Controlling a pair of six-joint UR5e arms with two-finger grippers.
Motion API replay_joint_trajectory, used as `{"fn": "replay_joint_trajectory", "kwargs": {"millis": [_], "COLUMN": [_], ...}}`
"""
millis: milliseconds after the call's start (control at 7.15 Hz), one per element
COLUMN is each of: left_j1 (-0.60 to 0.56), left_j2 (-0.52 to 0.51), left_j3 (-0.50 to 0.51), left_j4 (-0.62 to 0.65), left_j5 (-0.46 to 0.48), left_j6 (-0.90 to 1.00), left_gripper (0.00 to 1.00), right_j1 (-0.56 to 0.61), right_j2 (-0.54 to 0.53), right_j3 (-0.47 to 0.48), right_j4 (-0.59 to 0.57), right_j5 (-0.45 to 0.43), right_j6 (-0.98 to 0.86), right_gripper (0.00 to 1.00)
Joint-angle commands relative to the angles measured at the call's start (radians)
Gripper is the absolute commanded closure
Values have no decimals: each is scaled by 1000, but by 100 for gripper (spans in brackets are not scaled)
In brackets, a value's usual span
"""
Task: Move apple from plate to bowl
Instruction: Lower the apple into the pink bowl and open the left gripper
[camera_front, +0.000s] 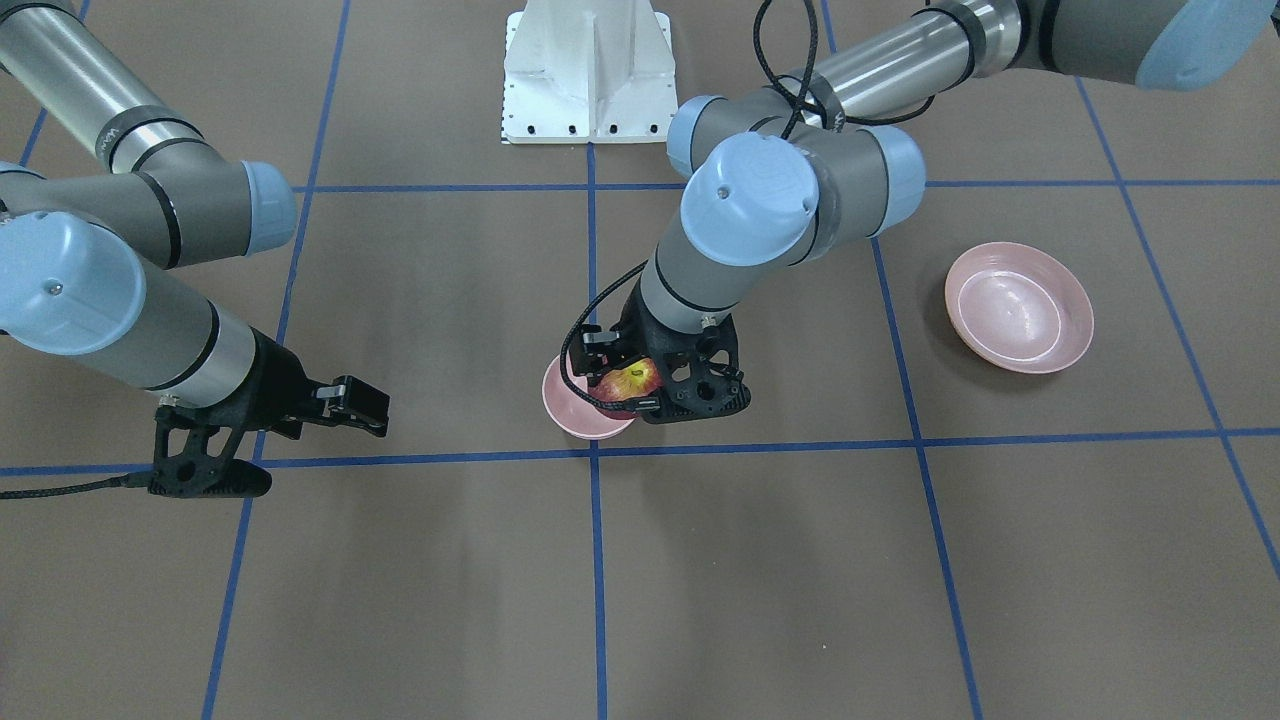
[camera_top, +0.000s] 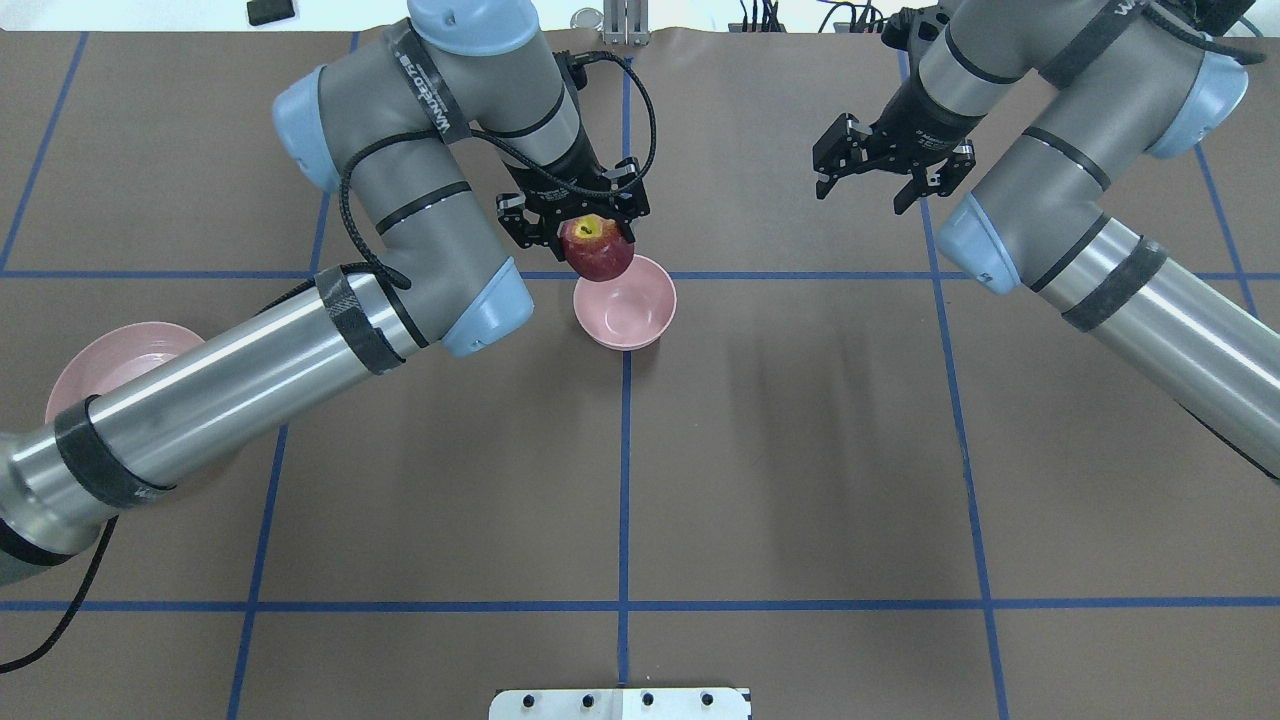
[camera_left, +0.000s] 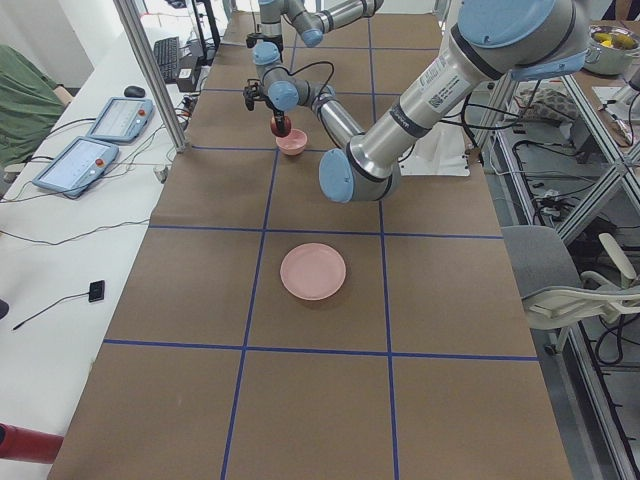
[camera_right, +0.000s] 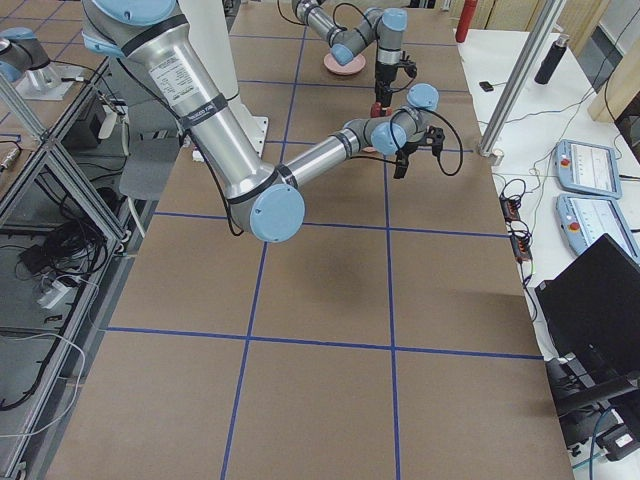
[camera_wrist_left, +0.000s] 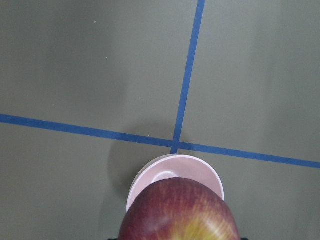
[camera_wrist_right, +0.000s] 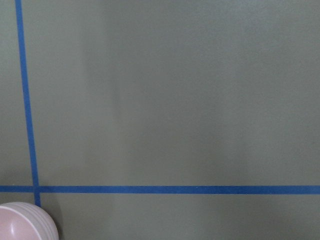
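Note:
My left gripper (camera_top: 590, 232) is shut on the dark-red apple (camera_top: 597, 249) and holds it in the air above the far rim of the small pink bowl (camera_top: 628, 306). The front-facing view shows the apple (camera_front: 630, 381), its yellow-green patch up, between the left gripper's (camera_front: 640, 385) fingers over the bowl (camera_front: 580, 405). In the left wrist view the apple (camera_wrist_left: 179, 212) fills the bottom, with the bowl (camera_wrist_left: 172, 172) below it. The pale-pink plate (camera_front: 1018, 307) lies empty, off to my left; it also shows in the overhead view (camera_top: 105, 365). My right gripper (camera_top: 880, 170) is open and empty, hovering to the bowl's right.
The brown table (camera_top: 800, 450) carries a grid of blue tape lines. A white mount plate (camera_front: 588, 72) stands at the robot's base. The bowl's rim shows in the right wrist view's corner (camera_wrist_right: 22, 222). Tablets and cables lie on a side bench (camera_left: 100, 130).

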Motion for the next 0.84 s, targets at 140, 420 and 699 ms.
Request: {"fn": "replay_joint_trajectory", "kwargs": {"millis": [140, 420, 699], "left_j1": [54, 57, 64], "left_j2": [-1, -3, -3], "left_j3": [23, 41, 61], "left_j4": [-15, -19, -61], "left_j5": [20, 33, 72], "left_j6": [-23, -24, -66], "left_gripper": [100, 100, 60], "right_j1": [10, 11, 6], "right_j2": [-10, -12, -12], "right_j3": [3, 4, 7], "right_j4": [-7, -7, -7], "right_j5": [1, 1, 1], "right_j6": [-15, -14, -14], "right_gripper": [0, 0, 0]}}
